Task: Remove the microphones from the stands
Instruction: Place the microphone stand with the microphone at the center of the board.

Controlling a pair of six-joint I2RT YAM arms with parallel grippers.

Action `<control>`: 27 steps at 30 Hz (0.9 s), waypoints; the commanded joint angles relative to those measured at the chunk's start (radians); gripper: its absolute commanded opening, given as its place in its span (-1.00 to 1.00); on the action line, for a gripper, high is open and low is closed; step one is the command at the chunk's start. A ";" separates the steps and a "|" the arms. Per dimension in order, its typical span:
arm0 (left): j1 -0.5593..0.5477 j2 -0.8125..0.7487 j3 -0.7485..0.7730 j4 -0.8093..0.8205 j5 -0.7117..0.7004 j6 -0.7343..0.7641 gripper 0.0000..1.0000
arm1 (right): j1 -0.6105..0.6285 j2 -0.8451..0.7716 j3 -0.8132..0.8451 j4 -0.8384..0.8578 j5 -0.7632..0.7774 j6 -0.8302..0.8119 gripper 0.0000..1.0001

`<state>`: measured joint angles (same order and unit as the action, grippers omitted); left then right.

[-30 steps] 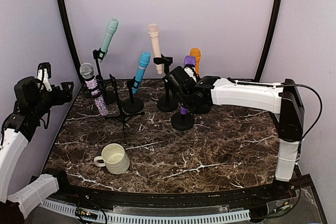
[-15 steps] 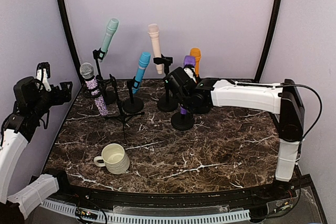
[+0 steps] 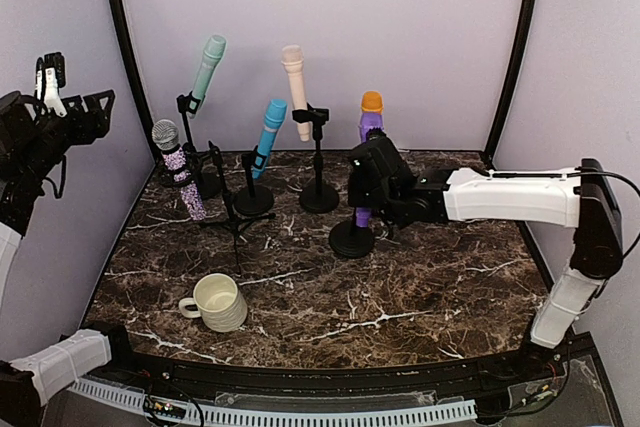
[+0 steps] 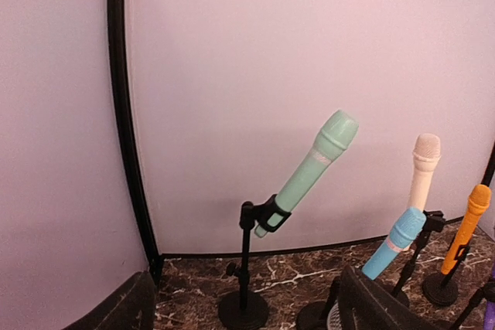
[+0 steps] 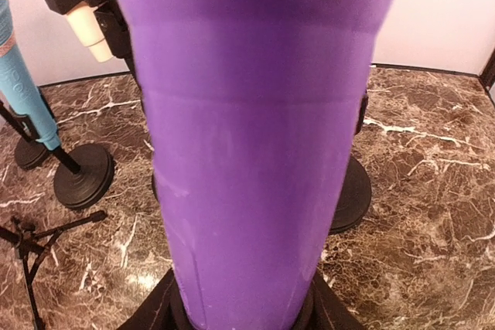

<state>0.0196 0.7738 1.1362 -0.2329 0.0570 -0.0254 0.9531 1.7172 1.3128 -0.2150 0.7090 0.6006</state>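
Moved: right pincer has edged rightward, dragging black round-based stand beneath it.
Pincer: pinching smooth purple plastic microphone mid-barrel.
Handling: light, stiff, slick — squeeze firmly.

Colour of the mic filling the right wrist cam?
A purple microphone, clearest in right wrist view.

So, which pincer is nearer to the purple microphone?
Right. The right pincer is closed around the purple microphone; the left pincer hangs open, high beyond the left edge of the table, far from it.
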 commanded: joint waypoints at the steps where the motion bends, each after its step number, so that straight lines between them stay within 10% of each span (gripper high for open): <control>1: -0.062 0.079 0.105 -0.007 0.132 0.009 0.66 | -0.056 -0.153 -0.109 0.299 -0.149 -0.099 -0.44; 11: -0.465 0.351 0.333 -0.040 0.159 0.110 0.65 | -0.108 -0.347 -0.300 0.451 -0.365 -0.276 -0.45; 27: -0.604 0.565 0.248 0.188 0.800 0.016 0.71 | -0.106 -0.412 -0.366 0.481 -0.793 -0.446 -0.44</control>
<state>-0.5396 1.3540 1.4361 -0.1108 0.7006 -0.0303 0.8478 1.3296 0.8845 0.1692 0.0414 0.2138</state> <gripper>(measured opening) 0.852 0.436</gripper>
